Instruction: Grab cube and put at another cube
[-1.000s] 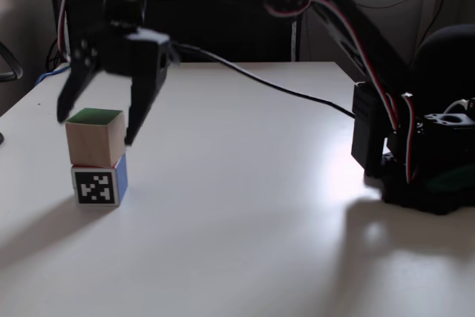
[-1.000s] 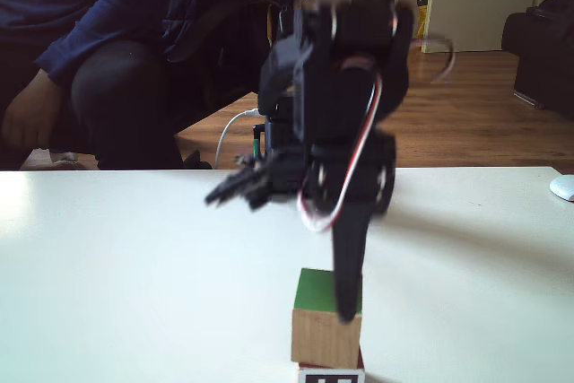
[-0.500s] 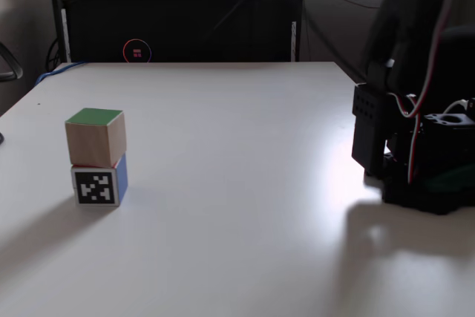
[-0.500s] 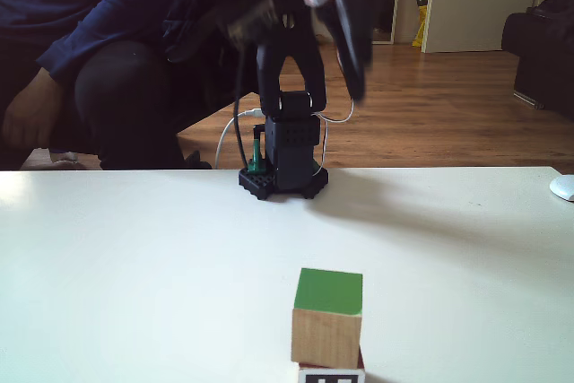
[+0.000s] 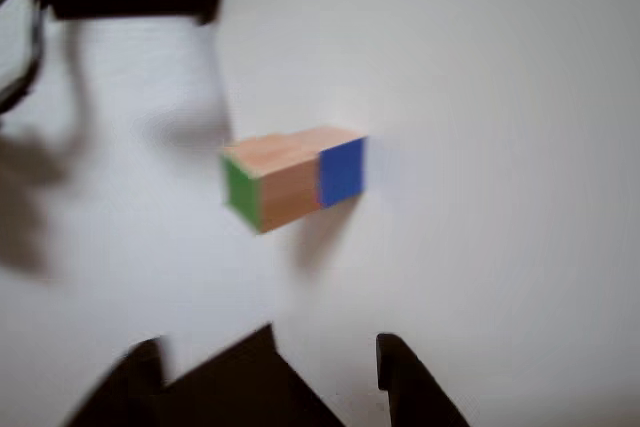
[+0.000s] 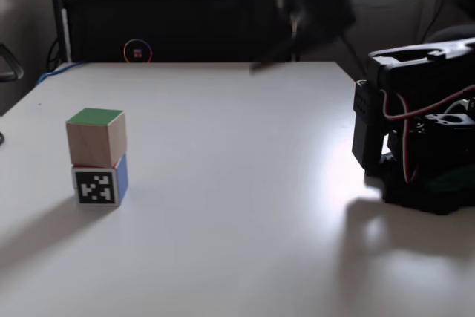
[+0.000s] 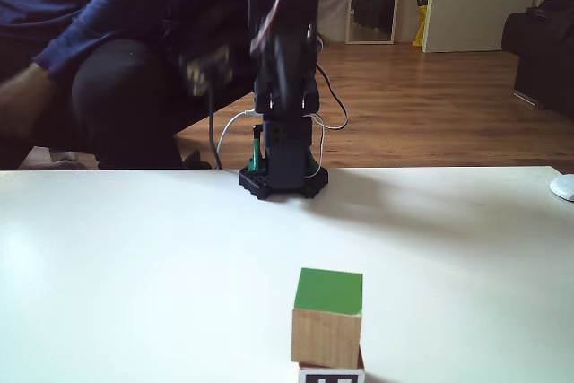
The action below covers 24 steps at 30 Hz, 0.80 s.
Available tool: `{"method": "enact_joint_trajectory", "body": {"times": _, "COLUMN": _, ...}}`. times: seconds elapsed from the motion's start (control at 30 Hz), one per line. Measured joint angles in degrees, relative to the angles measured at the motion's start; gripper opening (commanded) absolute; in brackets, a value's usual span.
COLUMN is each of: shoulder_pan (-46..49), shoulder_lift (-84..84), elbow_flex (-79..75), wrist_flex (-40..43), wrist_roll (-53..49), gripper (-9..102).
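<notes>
The cube point(image 6: 95, 139), plain wood with a green top, sits on another cube point(image 6: 99, 184), which shows a black-and-white marker face and a blue side. In a fixed view from the front, the green-topped cube point(image 7: 328, 316) stands at the bottom edge, with a sliver of the other cube point(image 7: 330, 374) under it. In the other view the stack lies sideways: the cube point(image 5: 285, 179) with its green face to the left, the blue-faced cube point(image 5: 342, 171) to the right. My gripper point(image 5: 325, 347) is open and empty, well clear of the stack. The arm point(image 6: 315, 1) is a raised blur.
The arm's base point(image 6: 415, 154) stands at the table's right side; from the front, the base point(image 7: 282, 172) is at the far edge. A black cabinet point(image 6: 178, 24) stands behind the table. A person point(image 7: 90, 42) sits beyond it. A white mouse point(image 7: 563, 187) lies far right.
The gripper let go of the green-topped cube and rose away from the stack. The arm swung back toward its base. Both cubes stayed stacked and still.
</notes>
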Motion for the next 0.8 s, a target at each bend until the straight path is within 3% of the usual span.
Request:
{"method": "enact_joint_trajectory", "body": {"times": 0.1, "shoulder_pan": -0.09, "shoulder_lift": 11.43, "elbow_flex": 11.87, "wrist_flex": 0.00, "wrist_roll": -2.64, "gripper": 0}}
{"method": "enact_joint_trajectory", "body": {"times": 0.4, "shoulder_pan": -2.46, "shoulder_lift": 15.12, "elbow_flex": 27.25, "wrist_flex": 0.62, "wrist_roll": -5.80, "gripper": 0}}
{"method": "enact_joint_trajectory", "body": {"times": 0.8, "shoulder_pan": -1.32, "shoulder_lift": 15.21, "elbow_flex": 28.21, "wrist_flex": 0.62, "wrist_roll": -7.21, "gripper": 0}}
